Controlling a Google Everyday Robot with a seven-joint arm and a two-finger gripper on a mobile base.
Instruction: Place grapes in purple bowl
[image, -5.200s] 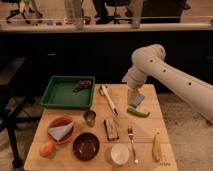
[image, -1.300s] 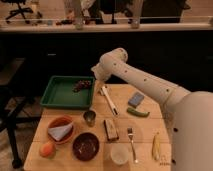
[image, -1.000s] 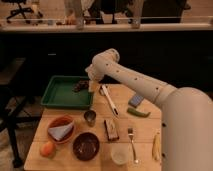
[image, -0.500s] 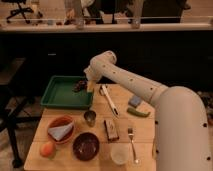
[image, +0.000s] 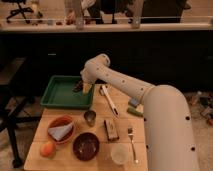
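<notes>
**Pincer above the grapes in the green tray**

Pincer (image: 85, 88) hung low over the right end of the green tray (image: 61, 93), at the far left of the wooden table (image: 123, 120), with the white arm reaching in from the right. It was still above the grapes (image: 78, 88), a dark lump lying in the tray's right part. Whether it was spread or pinching the bunch could not be told.

Well apart from the tray, the purple bowl (image: 86, 146) stood near the front edge of the table, with nothing seen inside it. Just to its left sat the orange bowl (image: 61, 129) holding a pale cloth, and nearer still the round orange fruit (image: 47, 149). A small metal cup (image: 90, 117) stood between the tray and the purple bowl. To the bowl's right was a white cup (image: 120, 153), with a fork (image: 132, 142) beside it.
</notes>
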